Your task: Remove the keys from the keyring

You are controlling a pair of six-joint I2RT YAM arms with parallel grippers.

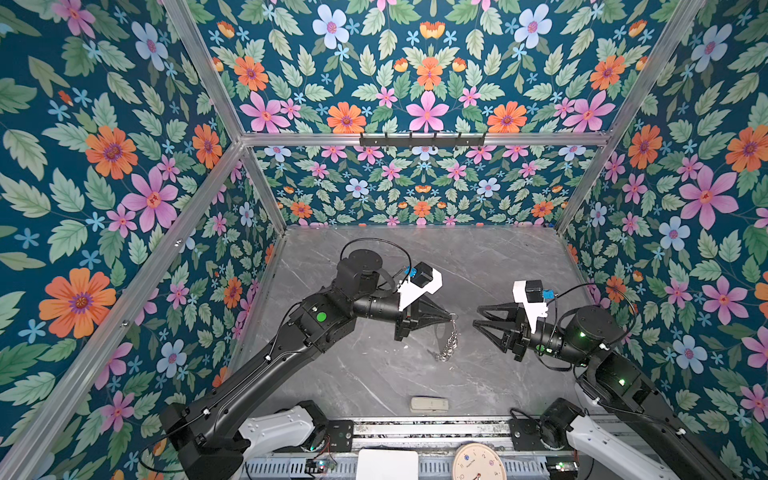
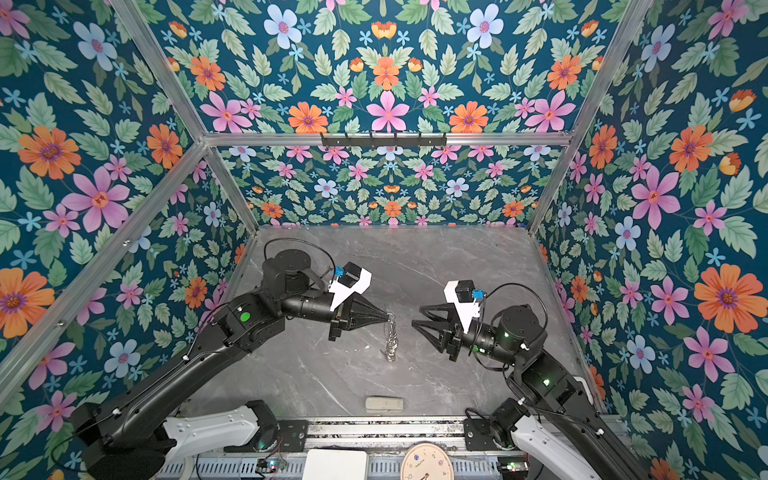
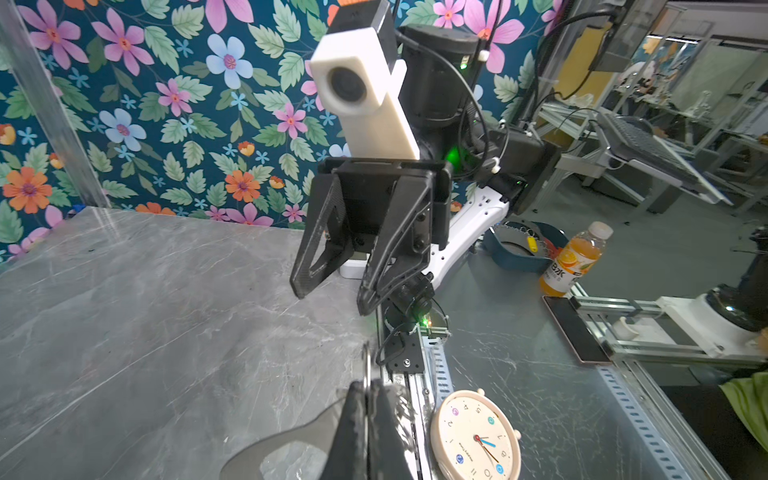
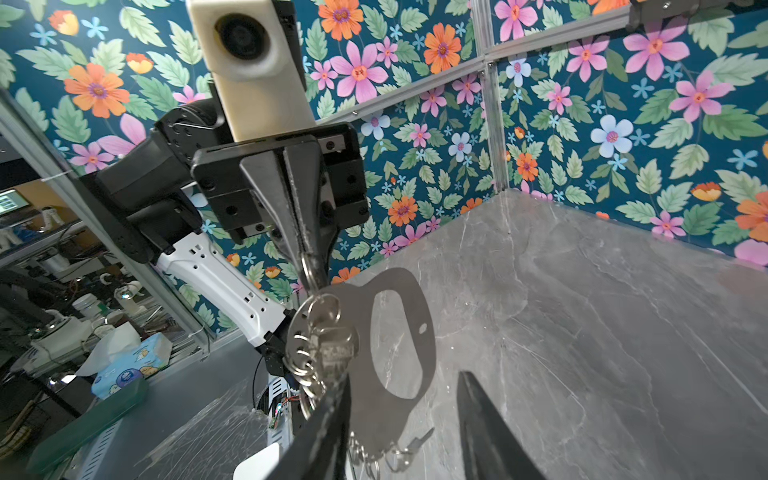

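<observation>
Biggest risk: the keyring (image 4: 401, 291) hangs loose beneath the left gripper (image 1: 451, 318), which pinches its top ring, so a nudge may set it swinging or twisting. The right gripper (image 1: 476, 317), spread and just beside the left gripper, might then catch chain rather than keys (image 1: 441, 354). Counted: two grippers, one pale block (image 1: 429, 404) well apart from the left gripper, one keyring. The keys are too tangled to count.

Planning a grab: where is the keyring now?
Mid-table in both top views, the keyring hangs from the shut left gripper, opposite the right gripper.
</observation>
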